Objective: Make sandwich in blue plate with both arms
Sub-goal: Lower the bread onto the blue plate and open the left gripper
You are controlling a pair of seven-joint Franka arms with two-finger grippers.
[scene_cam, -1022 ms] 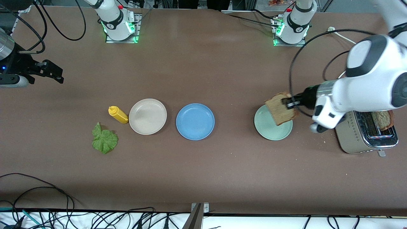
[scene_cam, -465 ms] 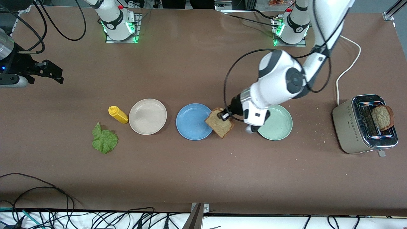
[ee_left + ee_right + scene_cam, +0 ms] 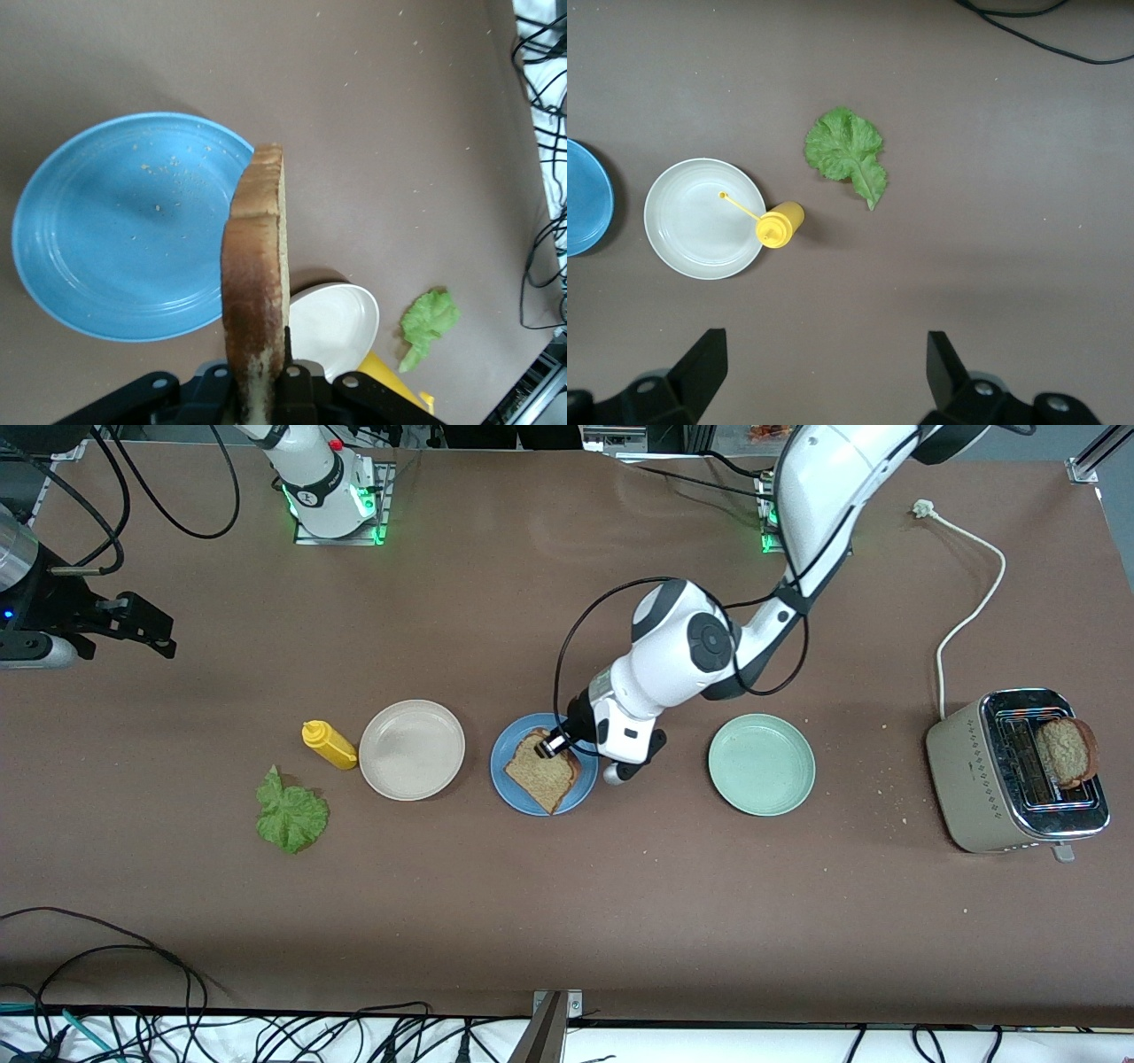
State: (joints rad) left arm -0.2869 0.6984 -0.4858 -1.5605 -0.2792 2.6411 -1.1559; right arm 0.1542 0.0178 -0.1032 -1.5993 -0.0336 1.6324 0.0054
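Bread slice (image 3: 540, 776), brown and speckled, hung over the blue plate (image 3: 516, 790), pinched by one edge in our left gripper (image 3: 556, 746), whose fingers were clamped tight on it; in the left wrist view the slice (image 3: 255, 292) stood edge-on above the plate's rim (image 3: 53, 283). We kept our right gripper (image 3: 824, 367) waiting with fingers spread wide and nothing in them, high over the right arm's end of the table. A lettuce leaf (image 3: 290, 815) lay on the table near the yellow squeeze bottle (image 3: 329, 745), which stood beside the beige plate (image 3: 411, 749). A second slice (image 3: 1067, 751) sat in the toaster (image 3: 1010, 775); the pale green plate (image 3: 760, 764) lay between toaster and blue plate.
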